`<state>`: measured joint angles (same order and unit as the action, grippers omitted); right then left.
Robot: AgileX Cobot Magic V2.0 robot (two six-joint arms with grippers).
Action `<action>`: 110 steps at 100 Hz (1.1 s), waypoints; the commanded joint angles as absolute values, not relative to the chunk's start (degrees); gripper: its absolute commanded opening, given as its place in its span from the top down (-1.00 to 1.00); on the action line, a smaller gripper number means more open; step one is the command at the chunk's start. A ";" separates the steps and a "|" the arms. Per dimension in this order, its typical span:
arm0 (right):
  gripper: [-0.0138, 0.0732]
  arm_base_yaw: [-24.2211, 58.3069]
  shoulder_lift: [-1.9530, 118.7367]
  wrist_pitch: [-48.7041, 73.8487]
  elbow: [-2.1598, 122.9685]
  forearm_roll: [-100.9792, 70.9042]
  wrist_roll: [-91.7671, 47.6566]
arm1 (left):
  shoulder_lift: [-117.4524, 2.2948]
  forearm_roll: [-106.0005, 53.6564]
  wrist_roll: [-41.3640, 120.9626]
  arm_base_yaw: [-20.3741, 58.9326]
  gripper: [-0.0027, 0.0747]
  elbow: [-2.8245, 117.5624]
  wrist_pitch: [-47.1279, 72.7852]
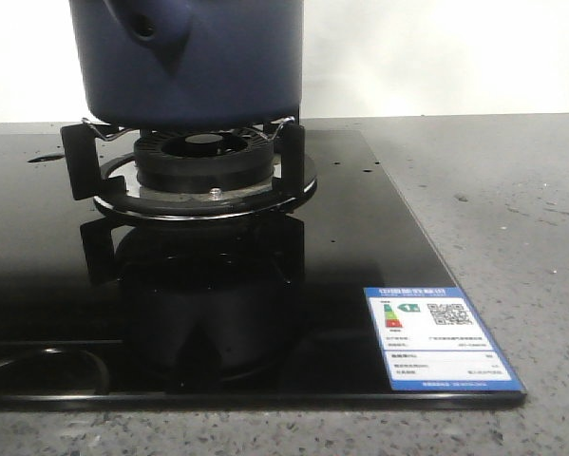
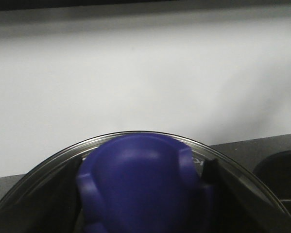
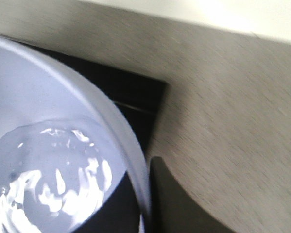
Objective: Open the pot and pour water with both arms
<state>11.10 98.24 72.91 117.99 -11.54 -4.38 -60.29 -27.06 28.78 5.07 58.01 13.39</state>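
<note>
in the front view the pot (image 1: 194,62) fills the upper left of the frame, standing on the black burner supports (image 1: 293,157) above the round burner (image 1: 203,157) of a glossy black cooktop (image 1: 379,228). its stubby handle (image 1: 151,28) with the round hole faces the camera. a blue energy label (image 1: 438,337) sits at the lower right of the glass, grey counter (image 1: 512,209) beyond it.

the left wrist view shows a blue knob (image 2: 143,187) on a glass lid (image 2: 53,160) low in the frame; the left gripper's fingers are not clearly visible, so i cannot tell its state.

the right wrist view shows a pale bowl (image 3: 62,92) holding water (image 3: 53,184) at the lower left; the right gripper's dark fingers are visible on either side of its rim.
</note>
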 commanded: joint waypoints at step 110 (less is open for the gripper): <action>0.78 25.95 93.31 12.23 97.18 -10.64 -11.36 | -58.93 -27.37 28.66 4.93 0.07 59.69 7.74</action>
